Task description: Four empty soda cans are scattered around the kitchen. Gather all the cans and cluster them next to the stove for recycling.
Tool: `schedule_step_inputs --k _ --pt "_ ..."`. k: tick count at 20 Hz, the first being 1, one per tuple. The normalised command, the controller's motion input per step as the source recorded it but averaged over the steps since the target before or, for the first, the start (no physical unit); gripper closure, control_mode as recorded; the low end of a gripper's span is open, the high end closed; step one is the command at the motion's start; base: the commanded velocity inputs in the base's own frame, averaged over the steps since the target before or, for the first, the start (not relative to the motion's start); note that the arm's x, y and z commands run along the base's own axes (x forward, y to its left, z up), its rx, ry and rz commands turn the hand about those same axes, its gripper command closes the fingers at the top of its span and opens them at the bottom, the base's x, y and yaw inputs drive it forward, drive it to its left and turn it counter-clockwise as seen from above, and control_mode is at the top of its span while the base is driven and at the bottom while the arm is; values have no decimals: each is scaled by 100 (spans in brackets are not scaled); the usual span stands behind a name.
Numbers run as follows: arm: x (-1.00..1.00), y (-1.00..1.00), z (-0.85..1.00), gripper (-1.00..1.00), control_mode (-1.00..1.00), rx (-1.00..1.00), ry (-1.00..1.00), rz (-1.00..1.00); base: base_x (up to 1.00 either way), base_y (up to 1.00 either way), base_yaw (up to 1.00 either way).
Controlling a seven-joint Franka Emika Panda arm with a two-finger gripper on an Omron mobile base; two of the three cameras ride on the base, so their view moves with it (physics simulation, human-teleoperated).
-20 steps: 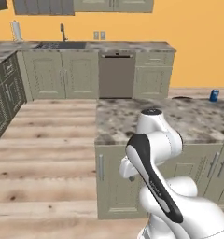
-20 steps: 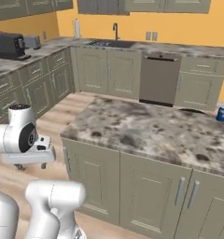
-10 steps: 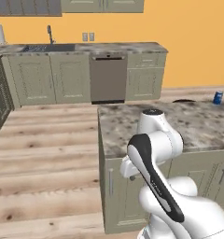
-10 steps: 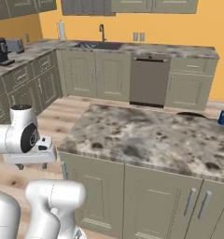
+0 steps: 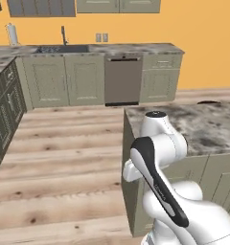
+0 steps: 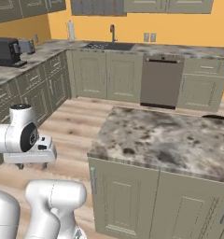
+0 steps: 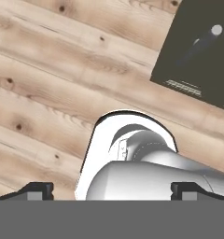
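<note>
Base has driven and turned: both base views panned, so the sink wall now sits further right in frame and the island is closer. That's camera motion, the things themselves haven't moved.

Gripper points down at the plank floor. Fingers are spread wide, released, with no can between them. Floor planks run diagonally ahead of the left tip. Ahead of the right tip, well clear, is a dark panel with a grey rod on it; can't tell what it is.

In the right base view the hand hangs low over the floor. The toaster is far beyond it on the left counter, then the sink and dishwasher; the island is just to the hand's right.

Can't tell where the cans are.
</note>
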Motion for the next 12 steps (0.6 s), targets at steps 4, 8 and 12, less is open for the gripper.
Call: schedule_step_inputs --k 4,8,12 --pt "0 0 0 -100 100 0 0 0 21 58 -8" --pt "0 0 0 -100 100 0 0 0 38 47 -21" --pt "0 0 0 -100 100 0 0 0 55 33 -35"
